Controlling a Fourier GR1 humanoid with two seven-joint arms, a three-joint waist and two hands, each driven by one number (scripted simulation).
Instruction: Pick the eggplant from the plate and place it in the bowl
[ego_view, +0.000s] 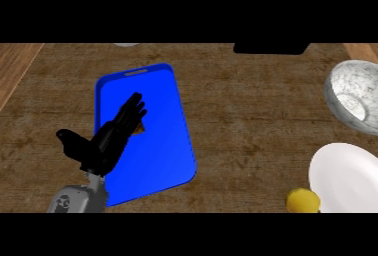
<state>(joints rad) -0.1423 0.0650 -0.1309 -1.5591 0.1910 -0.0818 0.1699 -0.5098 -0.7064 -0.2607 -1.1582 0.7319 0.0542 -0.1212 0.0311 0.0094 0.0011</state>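
The left robot hand (103, 145), fingers spread, is hovering over the blue tray (159, 150), with white plate (347, 175) and speckled bowl (354, 92) lying well right of it; no eggplant is showing.

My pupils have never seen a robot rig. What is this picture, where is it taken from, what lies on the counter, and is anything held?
This is one view, from the robot's head, looking steeply down at a wooden counter. The black shape on a grey forearm is the robot's left hand, open with straight fingers over a blue tray; it holds nothing visible. The right hand is unseen. At the right sit a speckled grey bowl and, nearer, a white plate with a yellow object at its left edge. No eggplant is recognisable.
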